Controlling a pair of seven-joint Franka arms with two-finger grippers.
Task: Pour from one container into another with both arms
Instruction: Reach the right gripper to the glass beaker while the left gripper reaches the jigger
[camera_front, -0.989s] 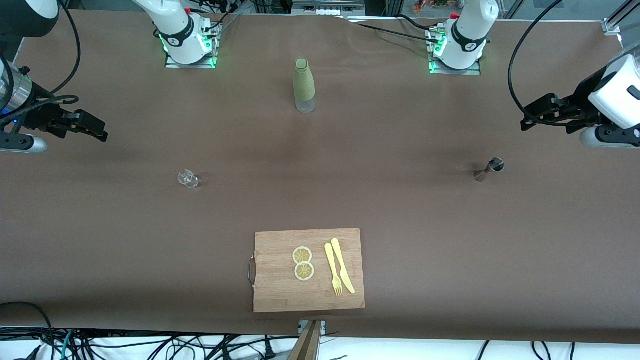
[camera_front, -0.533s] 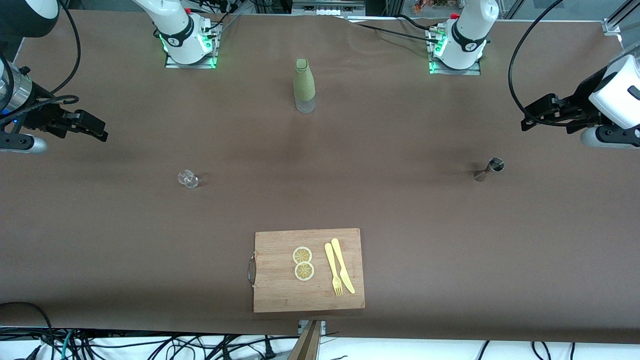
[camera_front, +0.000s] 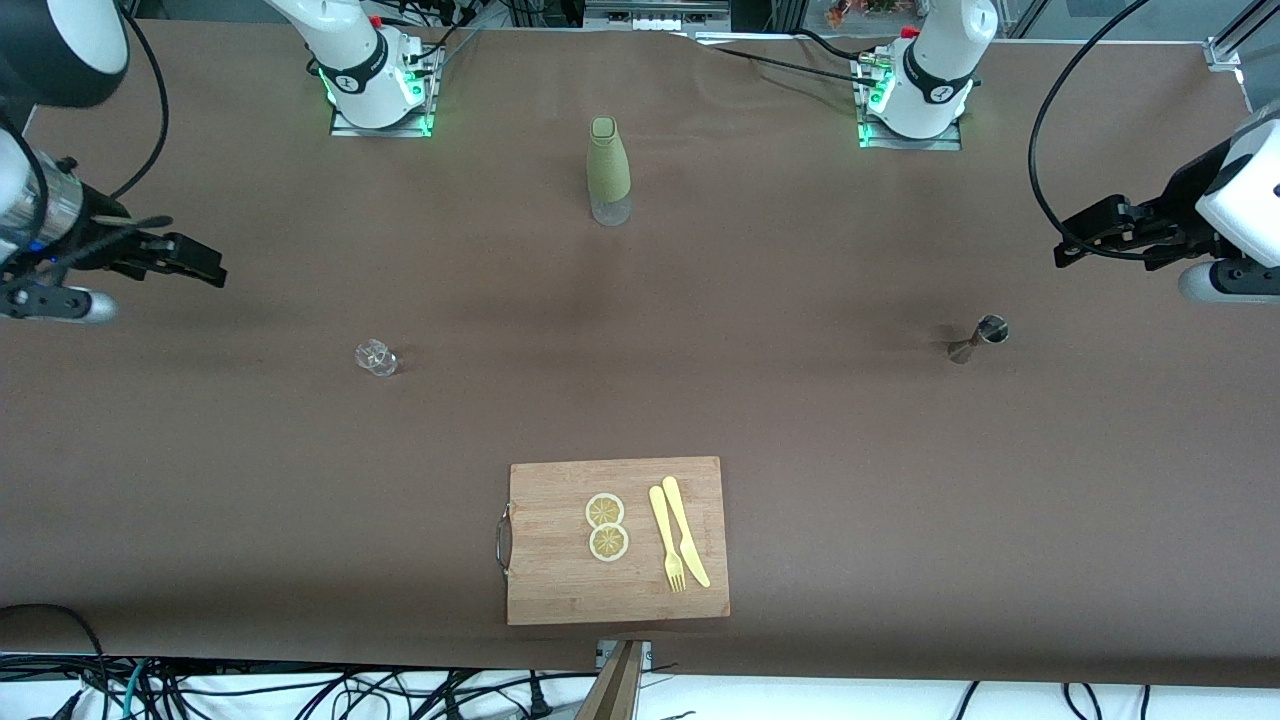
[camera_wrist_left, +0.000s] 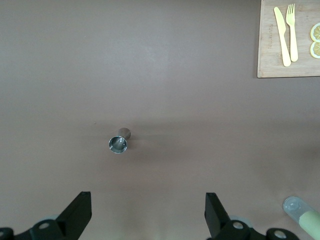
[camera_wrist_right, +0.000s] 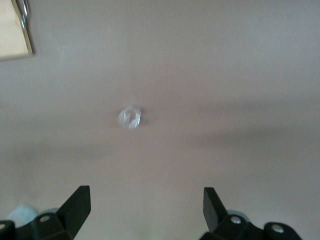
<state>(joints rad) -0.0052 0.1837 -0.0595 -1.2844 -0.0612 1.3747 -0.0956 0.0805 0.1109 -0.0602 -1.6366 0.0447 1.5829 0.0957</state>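
While both tools hang with fingers apart, the surface (camera_front: 800, 400) carries one bottle (camera_front: 608, 172), one glass (camera_front: 376, 357), one metal cup (camera_front: 978, 338) and one cutting board (camera_front: 617, 540). From the bottle, the left tool (camera_front: 1075, 243) is over the left arm's end, the right tool (camera_front: 205, 268) over the right arm's end, with bare surface between.

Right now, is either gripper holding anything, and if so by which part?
Nothing is held. The left gripper hangs open over the table above the metal cup; the right gripper hangs open above the small glass.
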